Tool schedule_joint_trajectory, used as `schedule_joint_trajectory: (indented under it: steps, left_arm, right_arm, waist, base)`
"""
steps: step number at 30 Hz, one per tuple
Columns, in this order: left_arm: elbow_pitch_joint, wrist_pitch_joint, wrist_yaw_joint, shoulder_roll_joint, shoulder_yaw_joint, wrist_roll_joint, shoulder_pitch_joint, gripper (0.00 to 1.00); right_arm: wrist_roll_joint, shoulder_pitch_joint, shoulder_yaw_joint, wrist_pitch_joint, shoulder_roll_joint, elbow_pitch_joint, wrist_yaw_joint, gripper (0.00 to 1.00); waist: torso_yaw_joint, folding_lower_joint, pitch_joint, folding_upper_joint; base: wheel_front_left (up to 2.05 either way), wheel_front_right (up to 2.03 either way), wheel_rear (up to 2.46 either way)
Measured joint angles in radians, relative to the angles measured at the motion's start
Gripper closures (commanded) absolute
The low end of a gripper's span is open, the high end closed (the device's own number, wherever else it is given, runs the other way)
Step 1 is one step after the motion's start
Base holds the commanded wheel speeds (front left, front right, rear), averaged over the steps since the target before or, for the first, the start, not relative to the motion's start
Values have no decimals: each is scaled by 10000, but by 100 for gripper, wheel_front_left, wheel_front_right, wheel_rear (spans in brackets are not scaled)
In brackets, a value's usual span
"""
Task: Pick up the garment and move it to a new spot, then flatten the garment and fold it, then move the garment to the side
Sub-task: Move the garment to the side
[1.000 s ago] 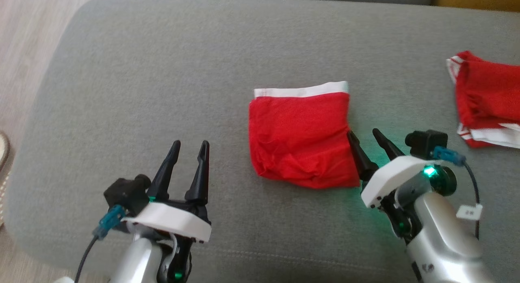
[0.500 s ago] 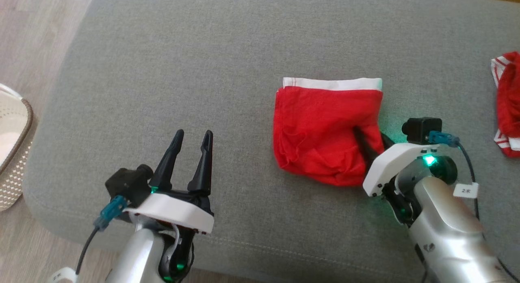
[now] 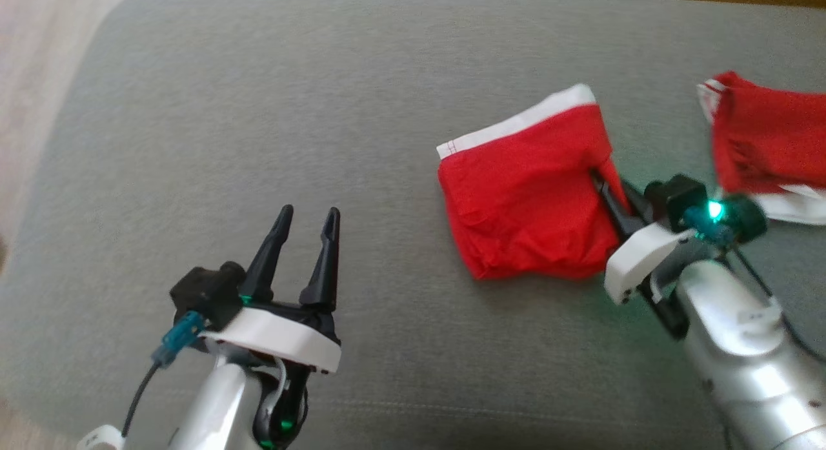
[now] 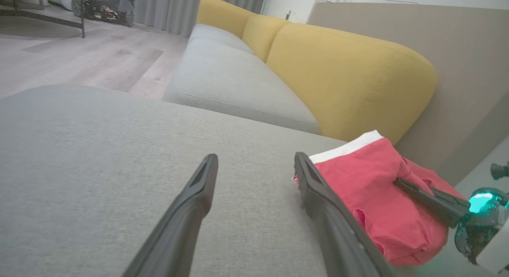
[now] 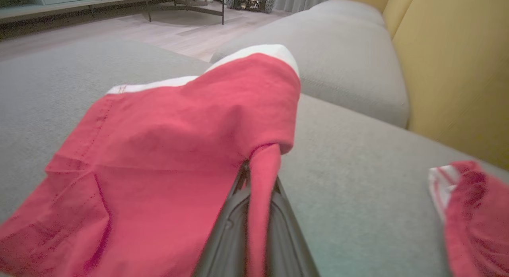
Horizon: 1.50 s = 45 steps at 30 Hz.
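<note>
Garment (image 3: pixel 529 204): soft red cloth, a creased rough square with a white waistband on its far edge, lay on the grey woven cushion (image 3: pixel 258 114). Right claw (image 3: pixel 610 185) was clamped on its right edge, cloth bunched between the fingers. Left claw (image 3: pixel 308 212) stood apart, empty.

Head view: set high, faced steeply down on the broad grey fabric cushion (image 3: pixel 258 114). Left wrist view: set low and close over that cushion, faced along it toward the rounded yellow upholstered sofa back (image 4: pixel 350 70). Right wrist view: held nearest of all against the folded red cloth garment with a white waistband (image 5: pixel 167 150), which is shared by all three views.
</note>
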Motion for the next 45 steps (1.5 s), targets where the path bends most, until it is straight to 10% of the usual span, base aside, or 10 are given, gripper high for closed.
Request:
schedule_joint_trajectory:
  steps: [21,36,37,39,45]
  left_arm:
    - [-240,-2,-454,-19,77,732,-1100,0]
    - [-238,-2,-619,-27,420,880,-1417,0]
    - [-238,-2,-623,-27,420,880,-1420,0]
    - [-230,-2,-623,-27,422,880,-1425,0]
    - [-69,-33,-625,-27,495,878,-1470,0]
  right_arm:
    - [-364,-2825,297,2117,-3348,-1271,0,100]
    - [-738,-2975,-2148,3645,-3411,-479,0,100]
    - [-752,-2967,-2290,3670,-3306,-477,0,96]
    - [-880,-2957,-2510,3695,-3143,-460,0,0]
    - [-1298,-2743,-3120,3718,-2721,-596,0,0]
  waist:
    - [-2136,2,1929,0]
    - [-2344,0,2890,0]
    - [-2344,0,2913,0]
    - [-2334,1,2947,0]
    - [-2308,1,2751,0]
  base:
    - [0,0,0]
    - [0,0,0]
    - [0,0,0]
    - [0,0,0]
    - [0,0,0]
